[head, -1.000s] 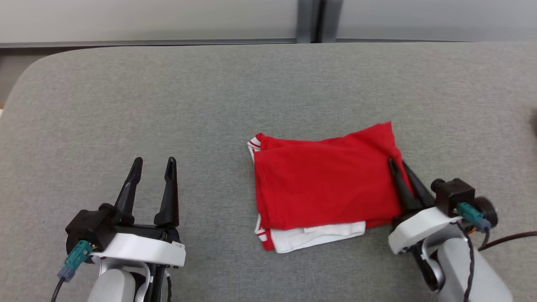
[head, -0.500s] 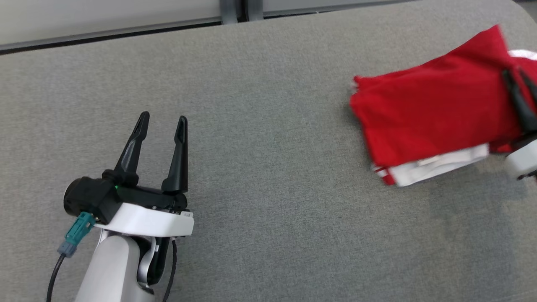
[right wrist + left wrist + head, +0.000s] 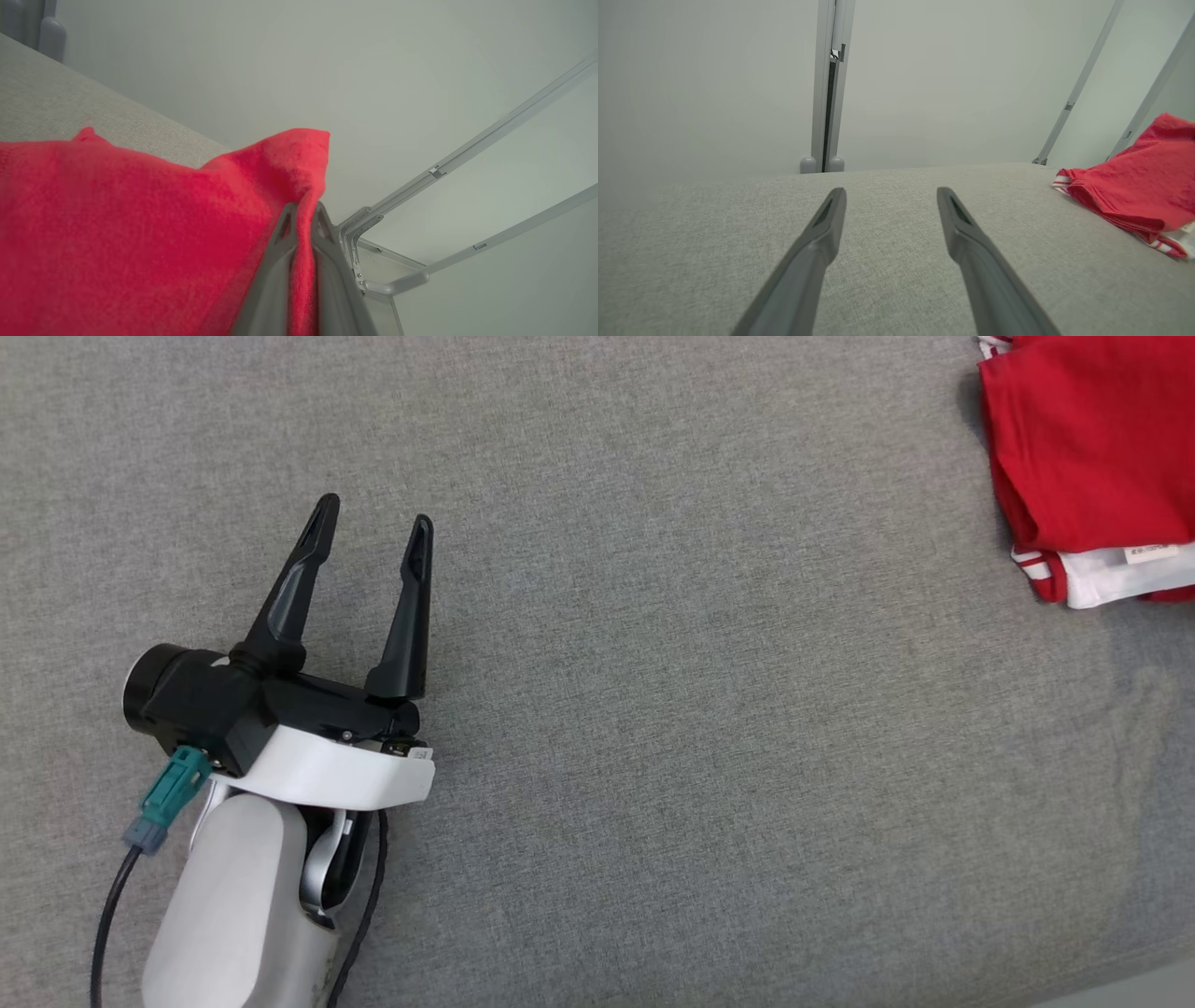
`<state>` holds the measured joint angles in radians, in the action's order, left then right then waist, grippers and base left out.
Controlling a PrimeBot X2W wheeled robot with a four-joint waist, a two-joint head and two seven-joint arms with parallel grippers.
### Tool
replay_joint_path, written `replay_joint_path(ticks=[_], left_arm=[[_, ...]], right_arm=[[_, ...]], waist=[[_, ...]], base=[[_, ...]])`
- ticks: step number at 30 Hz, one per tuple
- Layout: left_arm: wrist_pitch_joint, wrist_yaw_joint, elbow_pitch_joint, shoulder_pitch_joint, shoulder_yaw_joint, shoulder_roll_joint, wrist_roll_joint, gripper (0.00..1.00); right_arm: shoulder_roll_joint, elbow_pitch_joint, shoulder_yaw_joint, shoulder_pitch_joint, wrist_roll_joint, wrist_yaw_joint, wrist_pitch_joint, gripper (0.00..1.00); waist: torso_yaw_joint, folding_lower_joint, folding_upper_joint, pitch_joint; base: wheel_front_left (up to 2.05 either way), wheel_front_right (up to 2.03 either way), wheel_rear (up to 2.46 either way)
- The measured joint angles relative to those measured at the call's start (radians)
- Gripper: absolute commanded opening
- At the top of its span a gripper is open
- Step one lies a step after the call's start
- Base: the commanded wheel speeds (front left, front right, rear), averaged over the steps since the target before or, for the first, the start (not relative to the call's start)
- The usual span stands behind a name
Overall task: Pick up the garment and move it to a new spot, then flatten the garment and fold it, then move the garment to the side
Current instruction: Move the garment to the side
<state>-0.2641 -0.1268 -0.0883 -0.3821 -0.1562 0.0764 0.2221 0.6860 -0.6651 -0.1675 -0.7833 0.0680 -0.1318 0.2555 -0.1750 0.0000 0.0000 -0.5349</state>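
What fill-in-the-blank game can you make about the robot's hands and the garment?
1. The left hand is ___ and holds nothing.
2. The right hand is shut on the garment, which is mostly ___.
3. The surface beneath the garment is ___.
4. In the head view, the garment sits at the upper ___.

Missing words: open; red; grey; right.

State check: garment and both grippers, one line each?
garment: folded, red layer over white, one corner pinched and lifted.
left gripper: open, nothing between its fingers.
right gripper: shut on the garment's corner.
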Motion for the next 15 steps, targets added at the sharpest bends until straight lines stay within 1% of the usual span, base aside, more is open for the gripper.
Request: replay_joint_path(ticks=[4, 10, 15], left_arm=[[0.000, 0.000, -0.001, -0.013, -0.004, 0.010, 0.008, 1.00], [0.000, -0.001, 0.002, -0.023, -0.003, 0.015, 0.010, 1.00], [0.000, -0.002, 0.003, -0.035, -0.005, 0.014, 0.012, 1.00]], right_arm=[[0.011, -0.082, 0.044, -0.022, -0.010, 0.000, 0.000, 0.00], [0.012, -0.170, 0.069, -0.049, -0.035, 0.000, 0.000, 0.00], [0.034, -0.233, 0.159, -0.087, -0.122, 0.000, 0.001, 0.00]], waist=[[0.007, 0.0000, 0.0000, -0.026], [0.025, 0.0000, 0.0000, -0.053], [0.042, 0.0000, 0.0000, -0.070]], base=[[0.00, 0.00, 0.00], [0.00, 0.00, 0.00], [0.00, 0.00, 0.00]])
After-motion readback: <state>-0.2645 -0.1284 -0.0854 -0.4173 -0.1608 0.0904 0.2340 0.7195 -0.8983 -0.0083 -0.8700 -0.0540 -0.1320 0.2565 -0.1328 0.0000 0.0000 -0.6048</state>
